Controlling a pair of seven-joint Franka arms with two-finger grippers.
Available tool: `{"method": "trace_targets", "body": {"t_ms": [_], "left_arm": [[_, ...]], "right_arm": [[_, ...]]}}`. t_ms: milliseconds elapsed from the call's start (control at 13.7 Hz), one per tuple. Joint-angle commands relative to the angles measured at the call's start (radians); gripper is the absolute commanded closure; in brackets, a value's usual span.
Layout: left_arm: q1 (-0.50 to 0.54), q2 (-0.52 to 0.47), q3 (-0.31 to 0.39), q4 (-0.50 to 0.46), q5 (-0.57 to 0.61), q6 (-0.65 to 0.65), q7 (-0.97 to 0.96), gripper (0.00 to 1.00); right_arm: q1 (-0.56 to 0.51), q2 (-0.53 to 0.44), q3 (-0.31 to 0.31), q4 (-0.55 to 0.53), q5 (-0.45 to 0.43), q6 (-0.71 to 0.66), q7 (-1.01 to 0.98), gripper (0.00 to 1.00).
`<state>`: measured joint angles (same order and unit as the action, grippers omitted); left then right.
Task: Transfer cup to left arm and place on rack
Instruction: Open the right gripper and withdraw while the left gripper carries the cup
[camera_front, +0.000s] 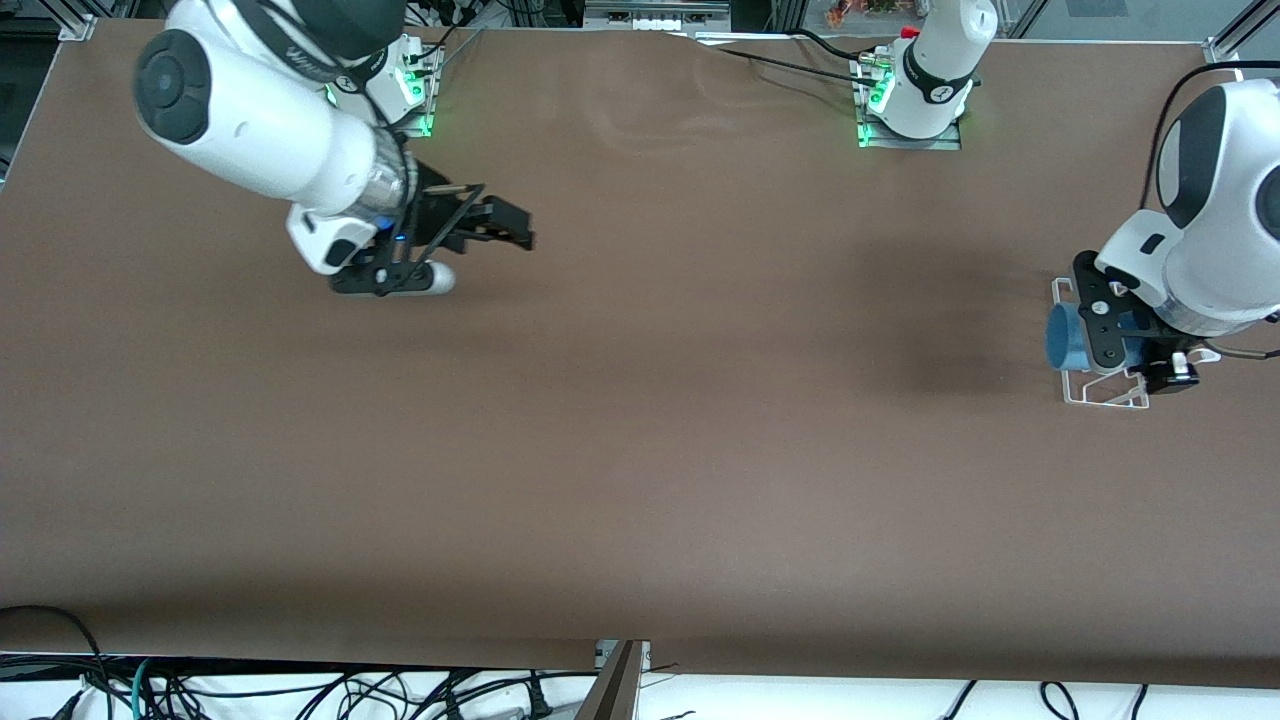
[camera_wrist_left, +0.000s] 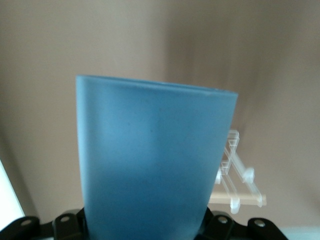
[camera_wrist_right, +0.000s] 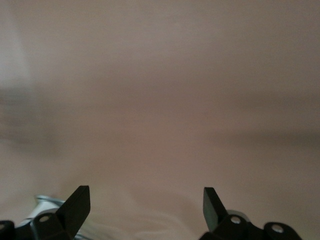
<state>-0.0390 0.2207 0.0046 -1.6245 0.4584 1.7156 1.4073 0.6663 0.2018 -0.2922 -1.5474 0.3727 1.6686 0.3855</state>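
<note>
The light blue cup (camera_front: 1063, 338) is held in my left gripper (camera_front: 1098, 335), which is shut on it over the white wire rack (camera_front: 1098, 392) at the left arm's end of the table. In the left wrist view the cup (camera_wrist_left: 155, 160) fills the middle and hides the fingertips. The rack (camera_wrist_left: 236, 170) with its wooden dowel (camera_wrist_left: 242, 200) shows past the cup. My right gripper (camera_front: 500, 228) is open and empty above the table near the right arm's base. Its fingers (camera_wrist_right: 77, 205) stand wide apart with only the tabletop between them.
The brown tabletop (camera_front: 650, 420) stretches between the two arms. Both arm bases (camera_front: 910, 110) stand at the edge farthest from the front camera. Cables hang below the table's near edge (camera_front: 300, 690).
</note>
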Motion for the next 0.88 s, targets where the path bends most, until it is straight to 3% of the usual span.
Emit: {"method": "trace_targets", "body": {"t_ms": [0,219,439,804], "left_arm": [[0.02,0.005,-0.014,-0.041,0.168,-0.022,0.015,1.0],[0.065,0.002,-0.061,-0.148,0.38,-0.024,0.012,1.0],[0.142,-0.011,-0.165,-0.274,0.59,-0.033,0.007,1.0],[0.258,-0.075,-0.311,-0.454,0.796,-0.043,-0.027,1.0]], "right_arm": [[0.009,-0.021,-0.054,-0.026,-0.182,-0.056,-0.103,0.0],[0.0,-0.001,-0.145,-0.027,-0.3,-0.059,-0.163,0.0],[-0.011,0.002,-0.272,0.001,-0.287,-0.064,-0.194,0.0],[-0.013,-0.005,-0.424,0.079,-0.296,-0.165,-0.318,0.0]]}}
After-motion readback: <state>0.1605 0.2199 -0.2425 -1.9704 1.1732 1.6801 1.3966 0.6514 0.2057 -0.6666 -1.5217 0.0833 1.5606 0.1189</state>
